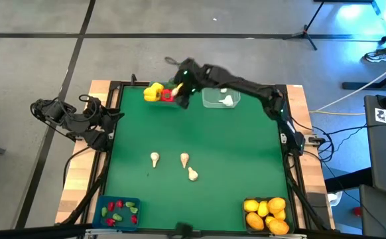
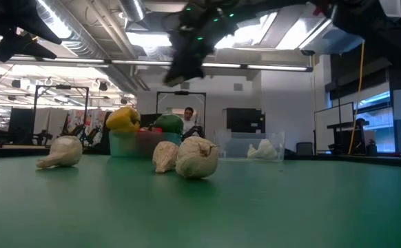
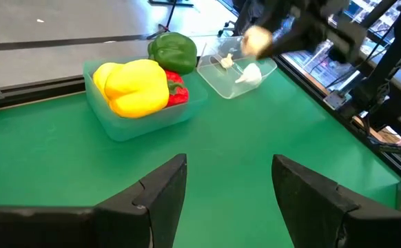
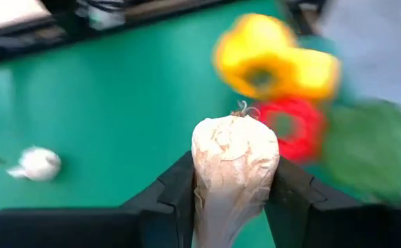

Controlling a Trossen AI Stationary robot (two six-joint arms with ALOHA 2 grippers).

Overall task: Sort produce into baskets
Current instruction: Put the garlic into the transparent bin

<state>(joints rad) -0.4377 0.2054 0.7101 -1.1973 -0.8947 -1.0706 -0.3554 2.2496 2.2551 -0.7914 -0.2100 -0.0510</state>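
My right gripper (image 1: 179, 90) hangs above the far edge of the table, shut on a white garlic bulb (image 4: 233, 165). It is over the teal basket (image 1: 158, 97), which holds a yellow pepper (image 3: 137, 86), a red one (image 3: 176, 93) and a green one (image 3: 173, 52). Beside it stands the clear basket (image 1: 221, 99), with a garlic bulb (image 3: 249, 76) lying on its floor. Three more garlic bulbs (image 1: 154, 158) (image 1: 184, 158) (image 1: 192, 174) lie on the mat. My left gripper (image 3: 228, 165) waits open at the table's left edge. My right gripper pinches the garlic bulb by its two opposite sides (image 4: 200, 180) between its two fingers (image 4: 293, 189). The bulb's tufted end (image 4: 242, 110) points away from the wrist. The fingers slant down from the table's right. The bulb is lifted clear, above the peppers.
A blue basket (image 1: 103, 214) with small red and green pieces sits at the near left corner. A dark basket (image 1: 249, 219) full of yellow and orange citrus sits at the near right. The middle of the green mat (image 1: 233, 153) holds three garlic bulbs. A black frame borders the table.
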